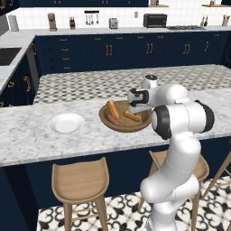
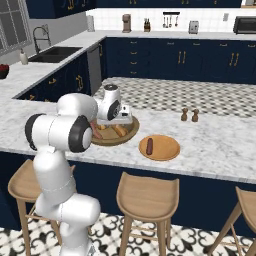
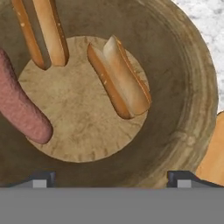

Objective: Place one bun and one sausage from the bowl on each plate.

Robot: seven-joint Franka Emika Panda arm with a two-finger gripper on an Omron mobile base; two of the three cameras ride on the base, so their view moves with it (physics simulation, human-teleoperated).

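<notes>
End effector (image 3: 112, 181) hangs directly over the bowl (image 1: 108, 122), fingertips (image 3: 42, 179) spread wide apart with nothing between them. Bowl sits on the marble bench (image 1: 27, 135), near the back edge, roughly mid-length. Inside the bowl, seen from the hand view: one split bun (image 3: 120, 76) lying on the flat bottom near its centre, a second bun (image 3: 41, 30) lying up the sloping wall and reaching the top of the picture, and one pink sausage (image 3: 19, 107) at the left side, partly on the bottom, partly on the wall. White plate (image 1: 66, 123) rests on the bench to the robot's left of the bowl, apart from it, bare. Wooden plate (image 2: 167, 152) lies just beside the bowl on its right, close to the front edge, carrying one dark sausage (image 2: 149, 146). Two small brown shakers (image 2: 189, 115) stand farther back on the bench, beyond the wooden plate.
</notes>
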